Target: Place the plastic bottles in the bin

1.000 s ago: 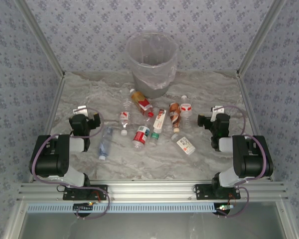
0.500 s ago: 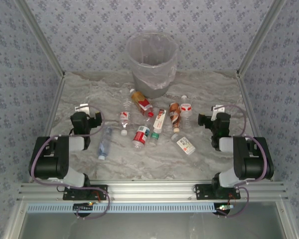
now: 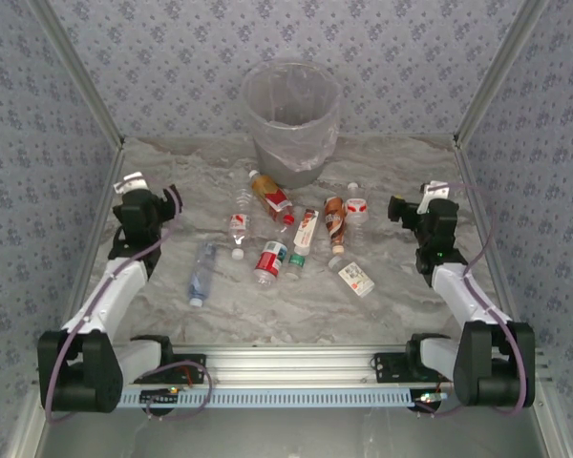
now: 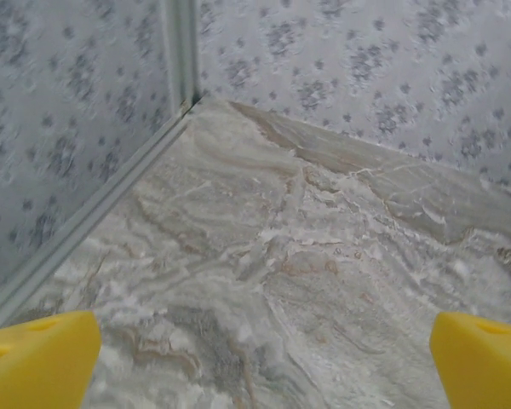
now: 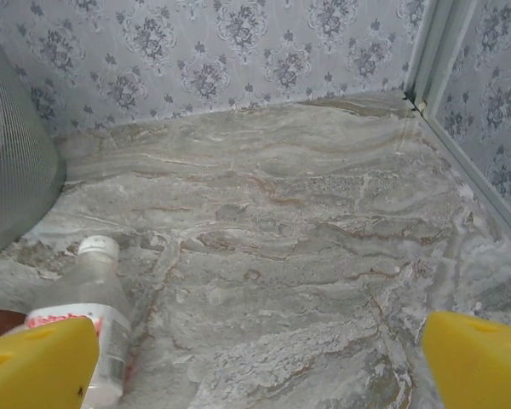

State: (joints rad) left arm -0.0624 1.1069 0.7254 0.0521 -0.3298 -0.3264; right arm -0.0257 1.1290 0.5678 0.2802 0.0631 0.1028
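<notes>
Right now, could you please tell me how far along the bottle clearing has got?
Barely started. Done: nothing, since the bin looks empty. In hand: nothing; the left pincer and right pincer are both open and empty above the table. Left: all the plastic bottles, about nine, lying on it in front of the bin.

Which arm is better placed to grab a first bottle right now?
Right. The right arm has its open jaws beside a white-capped bottle with a red-and-white label, and the bin is close by. The left arm, jaws also open, faces bare table at the far left corner.
</notes>
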